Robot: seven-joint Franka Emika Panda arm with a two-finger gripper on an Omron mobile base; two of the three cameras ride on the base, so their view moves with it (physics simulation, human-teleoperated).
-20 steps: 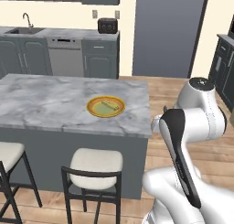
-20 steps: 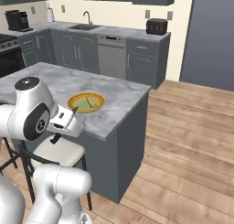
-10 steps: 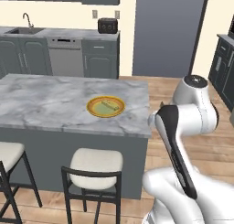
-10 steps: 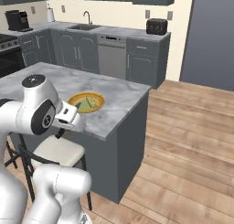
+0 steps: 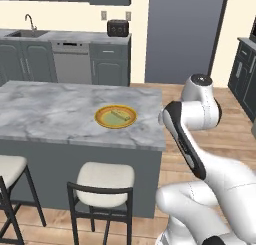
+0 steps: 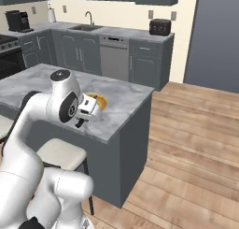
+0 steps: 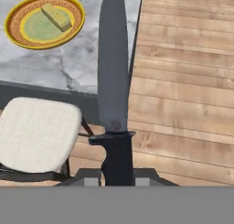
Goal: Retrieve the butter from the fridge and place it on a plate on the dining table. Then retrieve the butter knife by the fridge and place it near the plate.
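Note:
My gripper [image 7: 117, 175] is shut on the handle of the butter knife [image 7: 113, 81], a dark blade pointing away from the hand over the edge of the dining table [image 7: 91, 58]. In the right base view the gripper [image 6: 85, 115] hangs at the near side of the table [image 6: 122, 99], just before the plate [image 6: 101, 102]. The plate [image 5: 116, 116] with its yellow-orange rim lies near the table's [image 5: 50, 114] right end and carries the yellow butter [image 5: 119, 114]. Seen from the hand, the plate [image 7: 44, 21] and butter [image 7: 56, 17] are up and left of the blade. The fridge is out of view.
White-cushioned stools [image 5: 105, 179] [image 7: 36, 131] stand under the table's near side. Wooden floor [image 6: 186, 144] lies open to the table's right. A back counter holds a sink [image 5: 22, 33] and a toaster [image 5: 118, 27].
The arm has swung forward and a little to the right, carrying the knife closer to the table's end. Plate and butter have stayed put.

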